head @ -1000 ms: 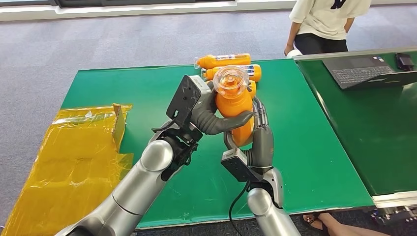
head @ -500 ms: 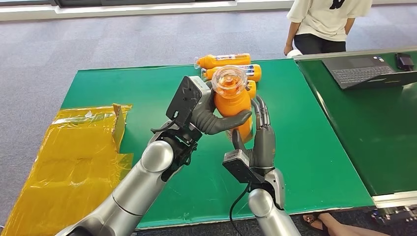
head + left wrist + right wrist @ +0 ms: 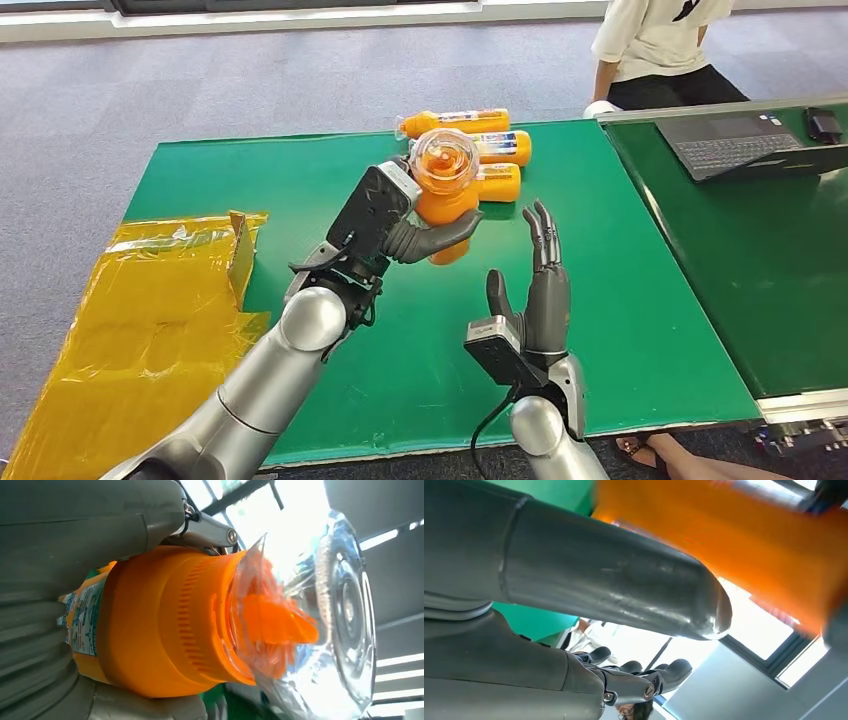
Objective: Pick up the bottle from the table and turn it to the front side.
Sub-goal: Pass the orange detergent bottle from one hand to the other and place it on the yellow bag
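My left hand point(image 3: 408, 229) grips an orange bottle point(image 3: 444, 196) upright above the green table point(image 3: 250, 180), its clear plastic cap point(image 3: 444, 160) towards the camera. In the left wrist view the bottle point(image 3: 165, 625) has an orange ribbed collar, a clear cap point(image 3: 320, 625) and a printed label point(image 3: 85, 622) beside the hand point(image 3: 60, 580). My right hand point(image 3: 538, 285) stands to the right of the bottle and apart from it, fingers spread and pointing up, holding nothing. In the right wrist view its thumb point(image 3: 599, 575) lies in front of the blurred orange bottle point(image 3: 749, 550).
Three more orange bottles point(image 3: 470, 123) lie at the table's far edge. A yellow plastic sheet point(image 3: 150, 320) with a small box flap covers the left part of the green table. A second green table with a laptop point(image 3: 740, 145) stands on the right, with a person point(image 3: 665, 45) behind it.
My right hand has let go of the bottle and drawn back a little, fingers spread. My left hand has carried the bottle away to the left and farther out.
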